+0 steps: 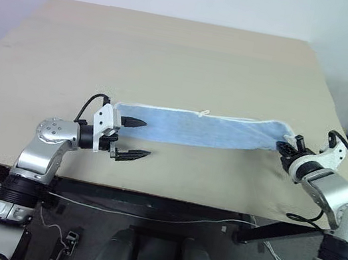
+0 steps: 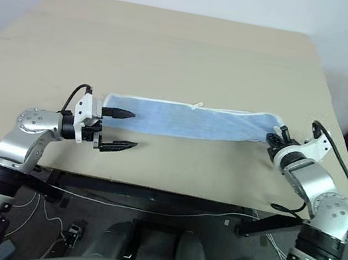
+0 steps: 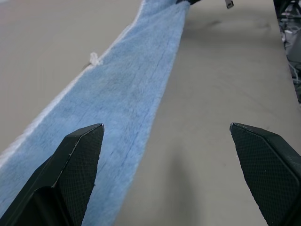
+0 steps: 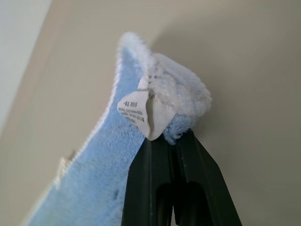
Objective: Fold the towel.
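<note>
A: Where's the towel (image 1: 204,130)?

B: Stretched in a long narrow band across the near part of the surface (image 1: 173,56), running left to right. Its white-edged long side faces away from the robot, with a small white loop (image 1: 204,113) partway along that edge.

A: And the right claw (image 1: 287,149)?

B: Its fingers are pressed together on the towel's right end. In the right wrist view the bunched corner and a printed white tag (image 4: 141,114) sit just past the fingertips, pinched between them. That end looks raised a little off the surface.

A: How is the right arm set?

B: It reaches in from the right edge of the surface, forearm angled inward and away from the robot, claw pointing forward and slightly down.

A: The left claw (image 1: 133,138)?

B: Fingers wide apart, holding nothing. It sits at the towel's left end, pointing right along the band. One finger (image 1: 134,123) lies over the towel's left end; the other (image 1: 133,155) is over bare surface on the near side. I can't tell whether the first finger touches the cloth.

A: And the left arm's pose?

B: Elbow out near the front-left edge, forearm roughly level, turned across toward the right.
</note>
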Motion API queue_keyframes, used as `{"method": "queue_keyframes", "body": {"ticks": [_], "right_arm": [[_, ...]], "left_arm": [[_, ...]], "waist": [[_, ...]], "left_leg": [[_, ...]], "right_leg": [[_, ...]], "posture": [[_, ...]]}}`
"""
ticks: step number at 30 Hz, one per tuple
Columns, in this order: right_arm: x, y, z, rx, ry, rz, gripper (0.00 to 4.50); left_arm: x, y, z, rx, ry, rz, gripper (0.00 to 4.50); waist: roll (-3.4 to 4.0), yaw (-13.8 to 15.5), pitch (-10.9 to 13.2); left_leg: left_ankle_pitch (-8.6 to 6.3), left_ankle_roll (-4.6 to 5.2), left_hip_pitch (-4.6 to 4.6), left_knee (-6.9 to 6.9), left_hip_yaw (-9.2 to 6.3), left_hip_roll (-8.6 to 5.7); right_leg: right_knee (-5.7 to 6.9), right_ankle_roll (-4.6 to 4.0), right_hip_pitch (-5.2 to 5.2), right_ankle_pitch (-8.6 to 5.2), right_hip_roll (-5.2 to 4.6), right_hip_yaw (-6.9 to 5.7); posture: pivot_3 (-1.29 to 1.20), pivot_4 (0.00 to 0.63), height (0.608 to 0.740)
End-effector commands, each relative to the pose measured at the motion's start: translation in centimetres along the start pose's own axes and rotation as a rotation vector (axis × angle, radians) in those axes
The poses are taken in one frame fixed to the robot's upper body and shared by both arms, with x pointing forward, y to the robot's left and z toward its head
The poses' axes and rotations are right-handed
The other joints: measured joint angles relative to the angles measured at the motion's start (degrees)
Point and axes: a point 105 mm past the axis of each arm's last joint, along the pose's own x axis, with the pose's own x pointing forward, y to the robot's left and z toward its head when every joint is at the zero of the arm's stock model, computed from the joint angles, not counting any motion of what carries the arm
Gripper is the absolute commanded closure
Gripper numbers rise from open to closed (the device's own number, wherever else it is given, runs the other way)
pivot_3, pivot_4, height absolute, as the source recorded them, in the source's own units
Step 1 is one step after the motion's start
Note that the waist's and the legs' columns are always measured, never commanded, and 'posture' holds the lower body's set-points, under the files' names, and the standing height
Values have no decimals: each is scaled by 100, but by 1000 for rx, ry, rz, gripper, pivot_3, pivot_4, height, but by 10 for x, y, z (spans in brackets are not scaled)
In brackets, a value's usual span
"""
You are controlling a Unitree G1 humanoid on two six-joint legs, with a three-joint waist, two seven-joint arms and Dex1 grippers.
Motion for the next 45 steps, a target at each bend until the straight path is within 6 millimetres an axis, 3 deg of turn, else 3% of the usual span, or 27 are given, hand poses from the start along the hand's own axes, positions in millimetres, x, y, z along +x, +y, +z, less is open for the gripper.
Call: {"method": "queue_keyframes", "body": {"ticks": [1,3,8,12,14,19,26,31,35,39,42,45], "right_arm": [[-6,64,0,-365,3,225,4493],[-9,90,-18,-605,46,322,4493],[-6,113,-75,-1142,170,473,4493],[6,120,-110,-1295,240,583,4493],[17,124,-116,-1302,229,580,4493],[34,132,-119,-1307,194,567,4493],[27,142,-132,-1324,218,656,4493],[22,146,-134,-1289,222,695,3177],[9,148,-118,-1257,167,723,1931],[1,148,-91,-1152,72,699,1931],[10,146,-72,-1014,17,646,2581],[27,140,-70,-947,21,596,3521]], "left_arm": [[0,0,10,38,-28,3,0],[1,0,11,38,-30,6,0],[3,0,11,40,-37,11,0],[5,0,12,39,-44,18,0],[6,-1,13,39,-47,19,0],[5,-4,13,30,-52,33,0],[2,-7,12,18,-52,51,0],[3,-7,13,15,-55,56,0],[0,-5,13,1,-65,89,0],[-11,1,18,-81,-126,198,0],[-18,7,22,-195,-200,317,0],[-21,8,21,-356,-277,415,0]], "waist": [[1,-56,0],[1,-93,1],[-2,-60,1],[-3,-29,2],[-4,-31,2],[-4,-24,2],[-3,-19,2],[-3,-22,2],[-3,-9,2],[-3,18,2],[-4,27,2],[-5,42,1]], "left_leg": [[0,0,0,0,0,0],[0,1,-1,-1,0,2],[-1,1,-2,-1,-10,7],[-1,1,-9,1,-11,0],[-1,2,-12,1,-10,-2],[-2,1,-13,-2,-11,-1],[-2,1,-13,-4,-14,-1],[-2,1,-13,-5,-14,-1],[-2,1,-14,-5,-14,-2],[-3,2,-15,-5,-14,-2],[-3,2,-14,-5,-14,-1],[-3,2,-12,-4,-12,-2]], "right_leg": [[0,0,0,0,0,0],[0,0,-3,0,0,0],[-13,1,0,0,2,-7],[-34,12,4,8,-6,-10],[-41,15,3,10,-7,-9],[-43,16,-1,13,-7,-6],[-45,15,-2,13,-7,-7],[-46,15,-2,13,-8,-7],[-47,15,-1,13,-9,-7],[-49,15,0,13,-11,-7],[-48,15,-1,14,-10,-5],[-47,16,0,15,-10,-3]], "posture": [[0,150,740],[0,150,740],[0,150,740],[0,150,740],[0,150,740],[0,150,740],[0,150,740],[0,150,740],[0,150,740],[0,150,740],[0,150,740],[0,150,740]]}}
